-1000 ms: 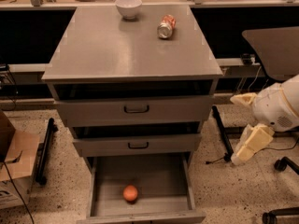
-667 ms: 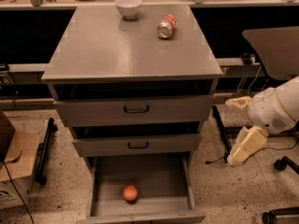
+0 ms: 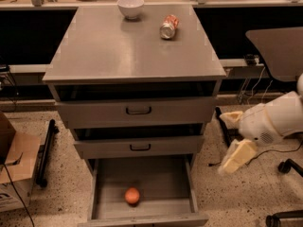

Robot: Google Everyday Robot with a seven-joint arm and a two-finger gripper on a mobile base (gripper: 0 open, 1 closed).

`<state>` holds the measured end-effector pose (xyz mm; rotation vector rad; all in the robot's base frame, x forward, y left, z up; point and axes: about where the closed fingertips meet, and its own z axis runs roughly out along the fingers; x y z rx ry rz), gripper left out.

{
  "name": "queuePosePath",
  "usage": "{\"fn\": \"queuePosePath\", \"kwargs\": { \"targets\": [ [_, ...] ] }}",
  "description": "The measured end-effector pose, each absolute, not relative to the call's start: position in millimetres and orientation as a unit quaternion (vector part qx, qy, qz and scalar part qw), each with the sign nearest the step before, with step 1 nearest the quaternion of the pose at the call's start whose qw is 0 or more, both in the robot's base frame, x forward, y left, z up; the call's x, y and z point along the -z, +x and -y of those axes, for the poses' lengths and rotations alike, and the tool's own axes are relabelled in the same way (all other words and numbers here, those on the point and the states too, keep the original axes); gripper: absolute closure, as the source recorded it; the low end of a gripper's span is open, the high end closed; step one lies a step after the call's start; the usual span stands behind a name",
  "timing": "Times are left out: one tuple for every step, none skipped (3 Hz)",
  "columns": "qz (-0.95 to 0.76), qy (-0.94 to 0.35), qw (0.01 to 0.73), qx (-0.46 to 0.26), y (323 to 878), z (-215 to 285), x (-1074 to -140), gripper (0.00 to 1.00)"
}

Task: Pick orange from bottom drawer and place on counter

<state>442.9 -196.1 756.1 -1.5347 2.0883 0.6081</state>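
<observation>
Orange (image 3: 132,196) alone in open bottom drawer (image 3: 156,181) — end effector (image 3: 233,137) off to right, fingers (image 3: 236,156) apart; can (image 3: 169,26), bowl (image 3: 130,6) on counter (image 3: 118,51).

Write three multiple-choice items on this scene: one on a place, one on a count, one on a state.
1. Where does the orange lie?
A. in the top drawer
B. on the floor
C. in the bottom drawer

2. How many things stand on the counter?
A. one
B. two
C. four

3. The hand, low to the right of the cabinet, is:
A. open and empty
B. shut on the fruit
C. shut on a cup

Answers:
1 C: it rests on the pulled-out tray's floor.
2 B: only the white bowl and the soda can.
3 A: its fingers stand apart with nothing between them.
</observation>
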Motion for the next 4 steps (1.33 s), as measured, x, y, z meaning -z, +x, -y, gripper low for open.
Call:
{"fn": "queuePosePath", "kwargs": {
  "targets": [
    [-0.763,-0.533,0.231,-0.284,434,160,-676,0.0],
    [-0.761,-0.499,0.232,-0.343,426,127,-593,0.0],
    [-0.762,-0.461,0.234,-0.389,422,103,-515,0.0],
    [-0.762,-0.442,0.219,-0.419,409,92,-480,0.0]
  ]
}}
